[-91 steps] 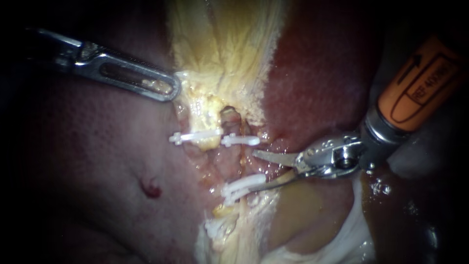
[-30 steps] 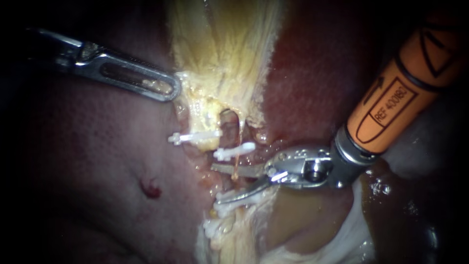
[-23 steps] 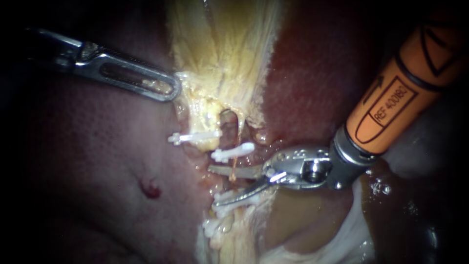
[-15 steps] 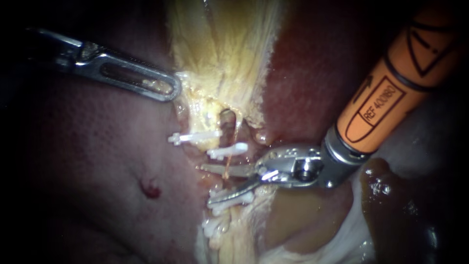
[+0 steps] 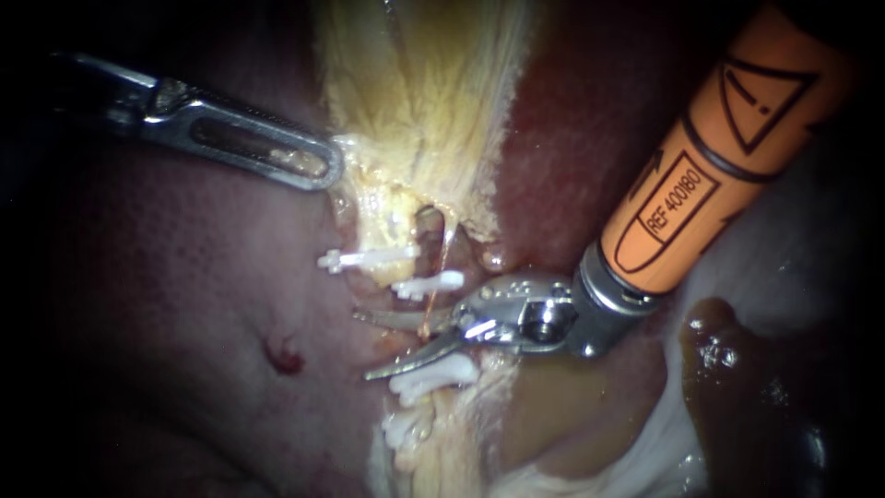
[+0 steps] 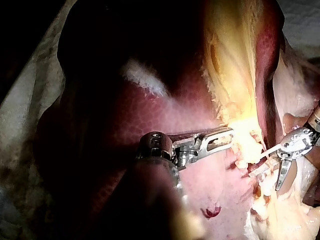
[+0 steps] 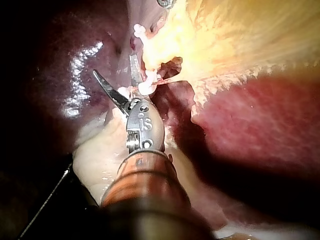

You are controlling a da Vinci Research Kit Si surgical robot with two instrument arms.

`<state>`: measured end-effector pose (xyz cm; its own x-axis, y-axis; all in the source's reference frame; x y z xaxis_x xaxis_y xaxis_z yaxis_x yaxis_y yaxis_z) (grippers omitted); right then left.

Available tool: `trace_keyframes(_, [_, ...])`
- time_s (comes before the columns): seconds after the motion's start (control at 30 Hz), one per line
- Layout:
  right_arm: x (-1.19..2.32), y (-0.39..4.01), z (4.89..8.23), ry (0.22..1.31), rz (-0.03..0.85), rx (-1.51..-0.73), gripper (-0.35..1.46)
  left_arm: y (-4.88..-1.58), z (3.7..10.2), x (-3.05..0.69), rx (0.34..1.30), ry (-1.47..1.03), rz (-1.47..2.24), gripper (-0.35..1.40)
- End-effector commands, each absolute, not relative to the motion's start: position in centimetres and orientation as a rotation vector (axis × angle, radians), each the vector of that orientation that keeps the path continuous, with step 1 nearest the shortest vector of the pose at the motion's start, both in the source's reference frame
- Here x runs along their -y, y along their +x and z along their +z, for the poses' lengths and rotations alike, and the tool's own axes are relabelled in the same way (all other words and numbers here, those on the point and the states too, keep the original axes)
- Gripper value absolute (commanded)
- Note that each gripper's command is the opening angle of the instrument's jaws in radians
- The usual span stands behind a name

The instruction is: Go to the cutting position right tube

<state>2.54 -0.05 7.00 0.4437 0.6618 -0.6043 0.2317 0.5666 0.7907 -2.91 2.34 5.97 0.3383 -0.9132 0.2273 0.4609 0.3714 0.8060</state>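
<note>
My right instrument (image 5: pixel 361 345) comes in from the upper right on an orange shaft and ends in two curved blades, which stand open. They straddle the thin right tube (image 5: pixel 428 321) between an upper white clip (image 5: pixel 429 284) and a lower white clip (image 5: pixel 433 373). A third clip (image 5: pixel 369 257) sits on the left tube. In the right wrist view the open blades (image 7: pixel 116 69) flank a clip (image 7: pixel 145 88). My left instrument (image 5: pixel 318 166) has its slotted jaws shut on the yellowish gallbladder edge (image 5: pixel 355 161), and it shows in the left wrist view too (image 6: pixel 225 136).
Pale pinkish liver (image 5: pixel 184 304) lies left of the tubes and more liver (image 5: pixel 590 138) to the right. Yellow fibrous gallbladder tissue (image 5: pixel 424 83) runs upward. Another clip (image 5: pixel 406 428) sits lower down. Dark fluid (image 5: pixel 728 360) pools at the lower right.
My right instrument has slid leftward, its open blades now reaching across and past the right tube between the clips. The upper clip has tilted slightly. The left instrument has held still.
</note>
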Motion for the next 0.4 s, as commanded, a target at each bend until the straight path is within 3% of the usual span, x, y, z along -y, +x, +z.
trace_keyframes(0.03, [0.05, 2.54, 7.00, 0.972, 0.326, -1.116, 1.43, -2.91, 5.97, -2.34, 0.762, 0.708, -0.999, -0.35])
trace_keyframes(0.4, [0.04, 2.53, 6.99, 0.973, 0.325, -1.116, 1.43, -2.91, 5.97, -2.34, 0.762, 0.708, -0.999, -0.35])
